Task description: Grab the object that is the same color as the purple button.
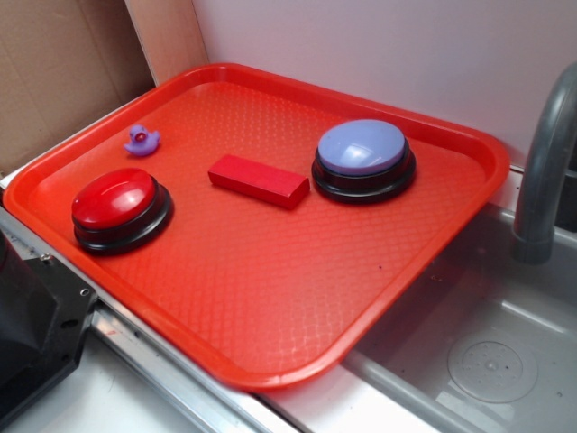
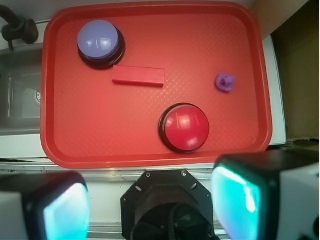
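Note:
A tiny purple toy duck (image 1: 142, 140) sits on the red tray (image 1: 270, 271) near its far left corner; in the wrist view the duck (image 2: 225, 82) is at the right. The purple button (image 1: 362, 150), a lavender dome on a black base, stands at the tray's right back; in the wrist view it (image 2: 99, 40) is at the upper left. My gripper (image 2: 152, 202) is open and empty, high above the robot base, well short of the tray. Its pads (image 2: 236, 199) show teal at the bottom. The gripper is out of the exterior view.
A red-domed button (image 1: 120, 204) and a red rectangular block (image 1: 260, 179) also lie on the tray. A sink basin (image 1: 469, 361) with a grey faucet (image 1: 541, 171) is at the right. Cardboard (image 1: 54, 72) stands behind at the left. The black robot base (image 2: 167, 202) is below me.

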You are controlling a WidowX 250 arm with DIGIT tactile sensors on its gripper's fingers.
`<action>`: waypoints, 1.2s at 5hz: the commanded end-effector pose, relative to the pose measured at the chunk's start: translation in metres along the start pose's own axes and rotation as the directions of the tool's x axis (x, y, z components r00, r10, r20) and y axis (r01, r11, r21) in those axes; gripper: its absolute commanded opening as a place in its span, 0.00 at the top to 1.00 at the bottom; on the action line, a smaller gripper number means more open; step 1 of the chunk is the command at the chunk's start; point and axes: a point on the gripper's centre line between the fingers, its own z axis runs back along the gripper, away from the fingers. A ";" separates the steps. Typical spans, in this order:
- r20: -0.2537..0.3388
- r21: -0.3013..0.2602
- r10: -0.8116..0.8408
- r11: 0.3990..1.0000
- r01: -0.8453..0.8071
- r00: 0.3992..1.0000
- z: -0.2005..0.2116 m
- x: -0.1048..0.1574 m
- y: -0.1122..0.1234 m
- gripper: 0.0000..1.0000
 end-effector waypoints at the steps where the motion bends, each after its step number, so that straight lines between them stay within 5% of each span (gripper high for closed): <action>1: 0.000 0.000 0.000 1.000 0.000 1.000 0.000 0.000 0.000 0.00; 2: -0.105 0.019 0.207 0.978 -0.206 0.973 -0.032 0.027 0.044 0.00; 3: -0.128 0.028 0.444 0.895 -0.444 0.887 -0.057 0.036 0.095 0.00; 4: -0.056 0.066 0.651 0.759 -0.648 0.757 -0.082 0.043 0.130 0.00; 5: 0.006 0.014 0.716 0.698 -0.716 0.698 -0.113 0.056 0.140 0.00; 6: 0.050 0.057 0.687 0.722 -0.689 0.725 -0.148 0.064 0.135 0.00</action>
